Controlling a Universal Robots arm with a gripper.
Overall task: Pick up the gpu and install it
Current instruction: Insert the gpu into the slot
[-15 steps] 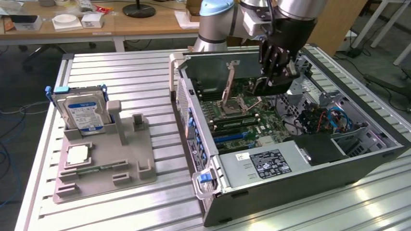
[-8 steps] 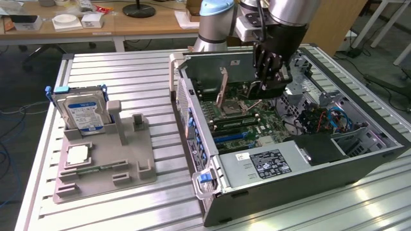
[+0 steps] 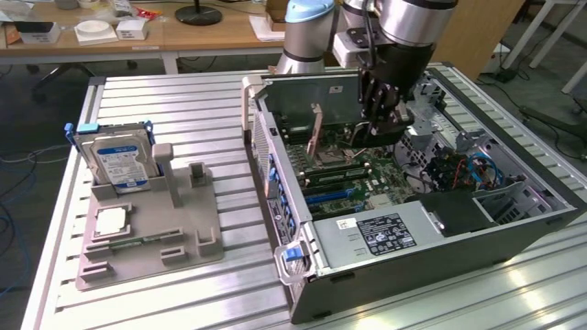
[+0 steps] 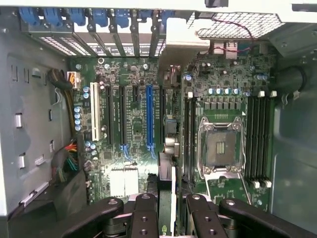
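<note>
One pincer [image 4: 166, 210] grips gpu [image 4: 166, 193] — above motherboard [image 4: 133, 114]

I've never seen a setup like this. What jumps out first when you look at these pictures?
The open computer case lying on the metal table, with the robot's gripper reaching down into it over the green motherboard. In the wrist view a thin card, the gpu, sits edge-on between the black fingers. At the exterior view's left, a grey holder props up a hard drive with a blue-white label.
</note>
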